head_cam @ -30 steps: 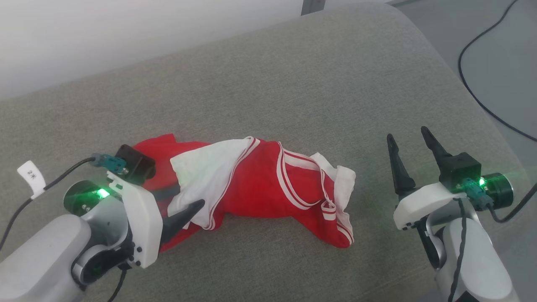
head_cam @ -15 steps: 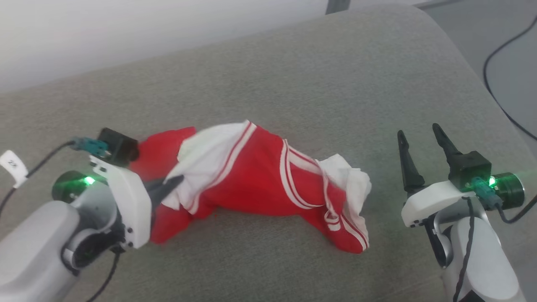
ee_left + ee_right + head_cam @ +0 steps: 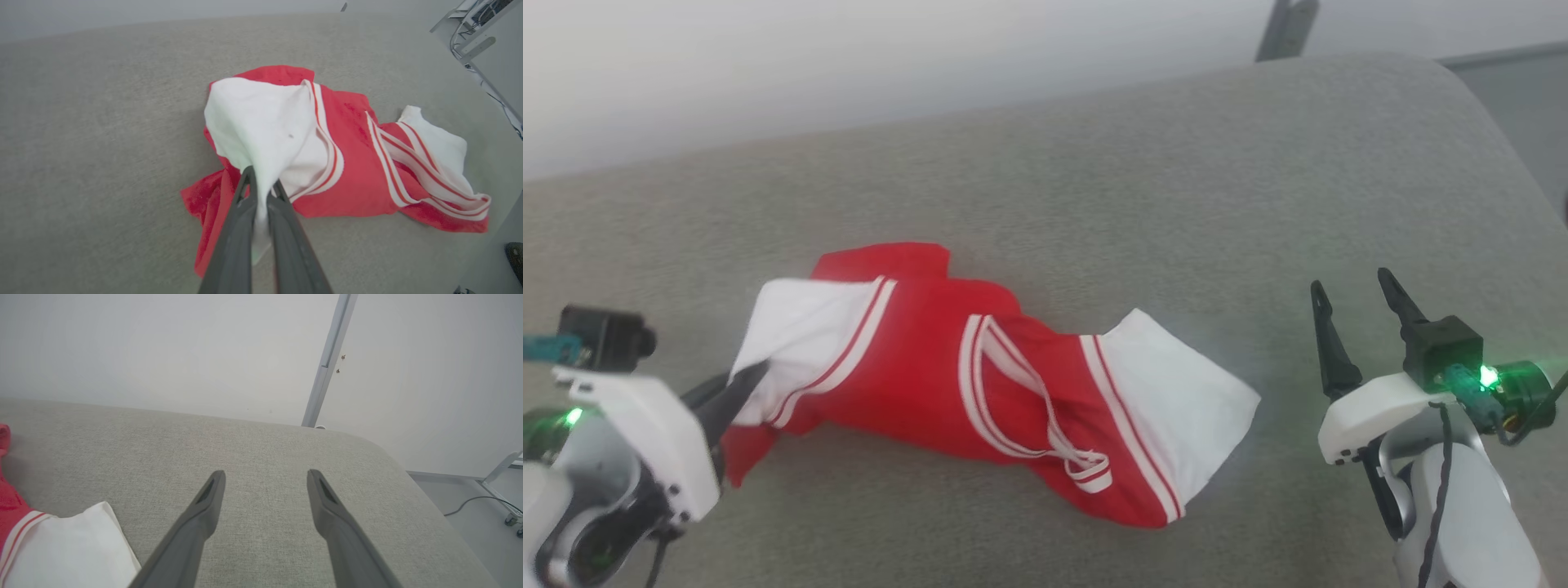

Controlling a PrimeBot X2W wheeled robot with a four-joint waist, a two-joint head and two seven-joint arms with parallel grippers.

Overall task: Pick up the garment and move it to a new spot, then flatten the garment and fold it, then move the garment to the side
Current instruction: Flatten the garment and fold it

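Observation:
The garment [image 3: 931, 367] is a red T-shirt with white sleeves and striped trim, lying crumpled across the middle of the grey cushion [image 3: 1094, 180]. My left gripper [image 3: 756, 374] is shut on the garment's white left sleeve [image 3: 257, 130], and in the left wrist view [image 3: 261, 185] the cloth is pinched between the two dark fingers and pulled up into a peak. My right gripper [image 3: 1352, 286] stands open to the right of the garment, apart from it, with bare cushion between its fingers [image 3: 212, 494]. The other white sleeve [image 3: 69, 547] lies to its lower left.
The cushion's rounded far right corner [image 3: 1462, 90] meets a pale wall [image 3: 163, 347] with a grey upright bar [image 3: 327, 363]. A cable and a wheeled stand [image 3: 502, 498] sit on the floor beyond the right edge. Bare cushion lies behind and in front of the garment.
My left gripper has shut on the white sleeve and drawn it leftward, stretching the garment out. The head camera has shifted. My right gripper has stayed open.

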